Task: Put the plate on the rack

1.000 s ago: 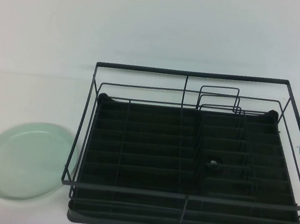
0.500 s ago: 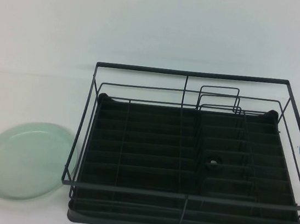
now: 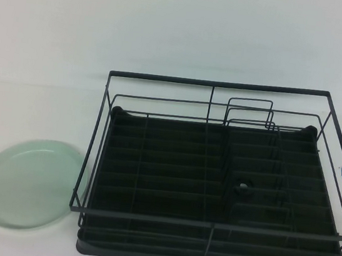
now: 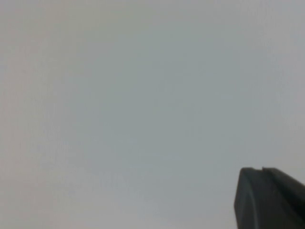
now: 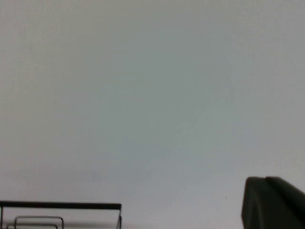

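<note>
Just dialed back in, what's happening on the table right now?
Nothing is being handled yet. The plate lies flat on the table, just outside the rack's left side, and nothing sits in the rack. Neither arm appears in the high view. The left gripper shows only as a dark piece at the edge of its wrist view, against a blank pale backdrop. The right gripper shows the same way, with a corner of the rack in its view. The plate has not been picked up.

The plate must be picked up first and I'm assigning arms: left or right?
Probably left. The plate lies left of the rack, on the left arm's side. Neither the left gripper nor the right gripper has reached the table.
</note>
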Tool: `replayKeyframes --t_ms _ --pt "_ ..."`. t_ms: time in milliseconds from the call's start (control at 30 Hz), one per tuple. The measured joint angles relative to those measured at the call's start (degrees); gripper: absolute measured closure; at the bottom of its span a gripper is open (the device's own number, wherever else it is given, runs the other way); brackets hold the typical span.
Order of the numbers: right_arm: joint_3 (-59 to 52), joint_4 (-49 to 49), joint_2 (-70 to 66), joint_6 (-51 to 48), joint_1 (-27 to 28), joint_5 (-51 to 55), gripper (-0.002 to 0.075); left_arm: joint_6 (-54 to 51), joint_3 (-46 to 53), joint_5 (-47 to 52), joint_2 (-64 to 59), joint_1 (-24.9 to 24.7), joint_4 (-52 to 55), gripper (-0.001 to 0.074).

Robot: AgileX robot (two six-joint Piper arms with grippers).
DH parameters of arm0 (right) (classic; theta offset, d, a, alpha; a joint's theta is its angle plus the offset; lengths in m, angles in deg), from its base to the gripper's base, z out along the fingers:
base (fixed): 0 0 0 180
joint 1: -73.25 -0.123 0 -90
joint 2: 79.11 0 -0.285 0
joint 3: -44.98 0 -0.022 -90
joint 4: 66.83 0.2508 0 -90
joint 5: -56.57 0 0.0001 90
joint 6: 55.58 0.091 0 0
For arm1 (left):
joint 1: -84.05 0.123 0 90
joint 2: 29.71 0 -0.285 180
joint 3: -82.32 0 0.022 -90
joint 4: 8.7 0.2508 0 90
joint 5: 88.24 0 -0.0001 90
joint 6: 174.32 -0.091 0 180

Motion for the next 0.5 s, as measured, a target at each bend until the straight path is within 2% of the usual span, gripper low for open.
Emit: replayKeyframes --t_ms 133,267,500 --pt "9.06 -5.63 -0.39 0.0 0.0 14.92 0.0708 -5.22 -12.61 14.93 -2.25 0.0 0.98 0.0734" --pt "18.44 -5.38 -5.05 0.0 0.0 24.54 0.0708 -6.17 -21.64 23.91 -9.89 0.0 3.06 0.0734" --pt "32.64 -0.76 -17.76 -0.12 -0.12 43.0 0.0708 0.48 -31.88 41.24 -26.6 0.0 3.76 0.0734"
